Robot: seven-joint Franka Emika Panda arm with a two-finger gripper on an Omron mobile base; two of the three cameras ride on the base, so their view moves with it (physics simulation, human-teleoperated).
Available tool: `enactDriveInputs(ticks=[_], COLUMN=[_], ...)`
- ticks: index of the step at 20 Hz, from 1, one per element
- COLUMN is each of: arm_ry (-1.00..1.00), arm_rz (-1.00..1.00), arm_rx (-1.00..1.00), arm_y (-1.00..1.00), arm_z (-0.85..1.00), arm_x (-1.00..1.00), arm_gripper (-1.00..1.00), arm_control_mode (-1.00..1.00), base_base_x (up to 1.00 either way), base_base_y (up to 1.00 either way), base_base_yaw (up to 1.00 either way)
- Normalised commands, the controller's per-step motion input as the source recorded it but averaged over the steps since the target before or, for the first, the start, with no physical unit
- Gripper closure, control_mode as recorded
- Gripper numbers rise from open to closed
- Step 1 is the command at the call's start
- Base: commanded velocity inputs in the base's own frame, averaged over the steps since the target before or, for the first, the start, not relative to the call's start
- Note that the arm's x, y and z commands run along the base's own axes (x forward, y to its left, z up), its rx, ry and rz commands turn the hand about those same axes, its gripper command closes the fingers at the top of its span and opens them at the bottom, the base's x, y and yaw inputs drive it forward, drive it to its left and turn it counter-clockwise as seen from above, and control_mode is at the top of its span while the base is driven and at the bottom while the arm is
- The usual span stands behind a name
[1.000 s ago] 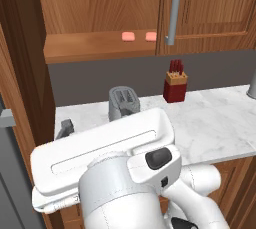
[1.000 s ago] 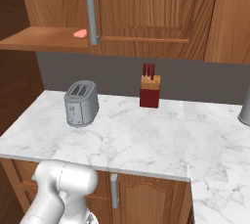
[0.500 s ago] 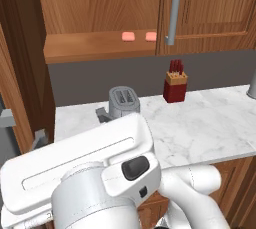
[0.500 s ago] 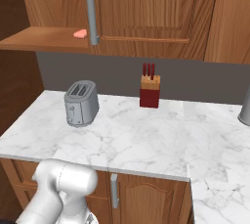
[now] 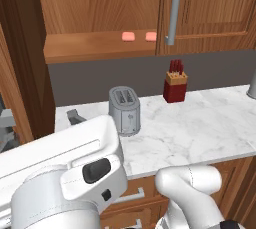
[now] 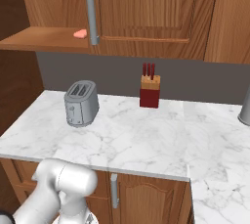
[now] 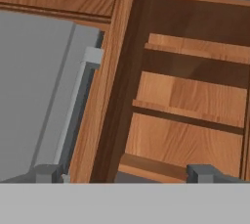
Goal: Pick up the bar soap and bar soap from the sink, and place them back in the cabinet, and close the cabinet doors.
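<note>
two bar soaps lie on the plank shelf of the cabinet point(image 5: 100, 48) in the left base view, one bar soap point(image 5: 128, 36) at about 9 o'clock of the other bar soap point(image 5: 150, 36), near but apart, the second just beside the grey handle point(image 5: 173, 13) of the right cabinet door point(image 5: 210, 10). in the right base view one pink bar point(image 6: 80, 33) shows on the shelf, touching the edge of that same door's handle point(image 6: 91, 12) in the picture; whether a second bar sits behind the handle cannot be told there. the right door point(image 6: 146, 8) stands shut across its half, while the left half of the cabinet is open, its shelf bare wood at 9 o'clock of the soaps.

on the marble counter point(image 6: 146, 140) a grey toaster point(image 6: 81, 102) stands at 9 o'clock of a red knife block point(image 6: 150, 91), well apart. the same toaster point(image 5: 124, 110) and knife block point(image 5: 175, 87) show in the left base view, beneath the shelf.

in the hand view the gripper point(image 7: 124, 175) has its two grey fingertips point(image 7: 48, 173) set wide apart at 6 o'clock, nothing between them, facing a dark wooden door edge point(image 7: 122, 81) with a grey bar handle point(image 7: 78, 105) at its 9 o'clock side and stepped wood panels at 3 o'clock.
</note>
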Motion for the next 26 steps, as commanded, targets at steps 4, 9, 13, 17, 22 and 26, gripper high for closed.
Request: enactDriveInputs(ticks=[4,9,13,17,22,26], arm_ry=[0.02,0.02,0.01,0.01,0.0,0.0], arm_rz=[0.0,0.0,0.0,0.0,0.0,-0.02], arm_rx=[0.02,0.01,0.0,0.0,0.0,0.0], arm_y=[0.26,0.24,0.23,0.21,0.16,0.15], arm_z=[0.0,-0.01,-0.03,-0.04,-0.07,-0.05], arm_x=[0.0,0.0,0.0,0.0,0.0,0.01], arm_gripper=[-1.0,-1.0,-1.0,-1.0,-1.0,-1.0], arm_control_mode=[-1.0,-1.0,-1.0,-1.0,-1.0,-1.0], base_base_x=[0.0,0.0,0.0,0.0,0.0,0.0], base_base_y=[0.0,0.0,0.0,0.0,0.0,0.0], base_base_yaw=[0.0,0.0,0.0,0.0,0.0,0.0])
